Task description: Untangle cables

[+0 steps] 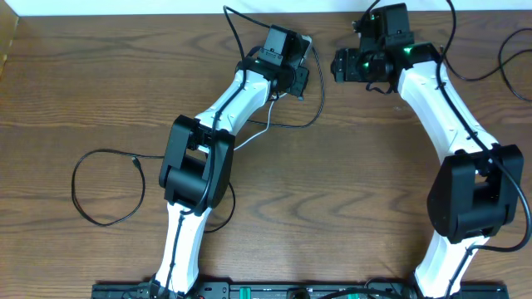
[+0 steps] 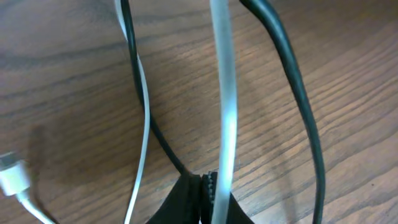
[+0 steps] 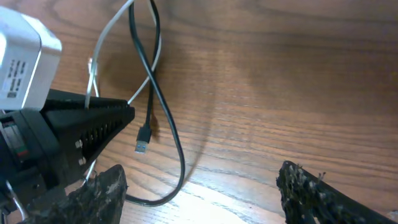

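Note:
My left gripper [image 1: 299, 83] is at the back middle of the table, shut [image 2: 204, 198] on the white cable [image 2: 225, 93], which runs straight up from its jaws. A thin black cable [image 2: 132, 56] lies alongside another stretch of white cable, whose plug [image 2: 12, 177] rests at the left. In the right wrist view the black cable [image 3: 163, 118] loops past the left gripper's fingers [image 3: 93, 121] and ends in a small USB plug [image 3: 142, 140]. My right gripper [image 1: 339, 65] hangs open [image 3: 205, 199] just right of it, with the black loop lying between its fingers untouched.
A separate black cable [image 1: 104, 187] lies in a loop on the table's left side. Thicker black arm wiring [image 2: 298, 93] hangs past the left gripper, and more of it [image 1: 515, 66] trails at the back right. The table's far edge is close behind both grippers.

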`<state>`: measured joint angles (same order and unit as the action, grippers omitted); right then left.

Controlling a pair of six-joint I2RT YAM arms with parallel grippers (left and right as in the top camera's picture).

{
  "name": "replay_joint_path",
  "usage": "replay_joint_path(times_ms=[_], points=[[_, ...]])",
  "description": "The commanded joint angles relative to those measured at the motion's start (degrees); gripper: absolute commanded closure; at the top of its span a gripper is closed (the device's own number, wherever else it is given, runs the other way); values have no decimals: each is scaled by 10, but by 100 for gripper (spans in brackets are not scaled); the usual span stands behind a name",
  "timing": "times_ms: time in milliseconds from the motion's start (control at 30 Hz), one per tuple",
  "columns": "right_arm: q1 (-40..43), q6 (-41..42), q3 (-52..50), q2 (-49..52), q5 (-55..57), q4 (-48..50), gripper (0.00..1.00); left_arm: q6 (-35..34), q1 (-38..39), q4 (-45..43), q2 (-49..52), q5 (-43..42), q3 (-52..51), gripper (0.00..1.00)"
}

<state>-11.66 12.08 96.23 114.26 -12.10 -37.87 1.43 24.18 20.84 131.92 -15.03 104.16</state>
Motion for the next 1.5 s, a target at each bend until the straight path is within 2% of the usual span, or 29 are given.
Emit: replay_joint_path(times_ms=[0, 133, 200, 333, 467, 700, 767, 900, 1033, 1100, 1167, 1200, 1267, 1467], points=[[-11, -27, -4, 13, -5, 2, 26, -17, -8, 17, -21, 11, 0, 93], [-14, -57, -4, 17, -32, 13, 26, -42, -17, 71, -70, 3, 1, 93], [-14, -71, -4, 21, -61, 26, 27, -53, -24, 120, -112, -32, 1, 92], [-17, -93, -4, 24, -106, 50, 27, -72, -30, 164, -152, -62, 1, 92], [-20, -129, -4, 28, -156, 59, 27, -94, -33, 181, -177, -69, 1, 93], [-26, -148, -4, 58, -171, 66, 27, -106, -34, 188, -205, -76, 1, 93], [-29, -150, -4, 71, -170, 72, 29, -108, -36, 188, -213, -86, 1, 93], [-29, -150, -4, 97, -164, 90, 41, -128, -46, 193, -237, -86, 1, 93], [-28, -149, -4, 111, -124, 108, 62, -129, -61, 201, -276, -93, 1, 93], [-26, -149, -4, 111, -107, 109, 74, -129, -71, 207, -303, -94, 1, 93], [-22, -144, -4, 112, -93, 108, 94, -129, -82, 211, -330, -94, 1, 93], [-18, -130, -4, 112, -81, 106, 99, -129, -90, 212, -347, -94, 1, 93], [-9, -92, -4, 112, -50, 93, 99, -129, -116, 213, -390, -94, 1, 92], [20, -63, -4, 112, -29, 59, 99, -129, -201, 207, -473, -94, 1, 92]])
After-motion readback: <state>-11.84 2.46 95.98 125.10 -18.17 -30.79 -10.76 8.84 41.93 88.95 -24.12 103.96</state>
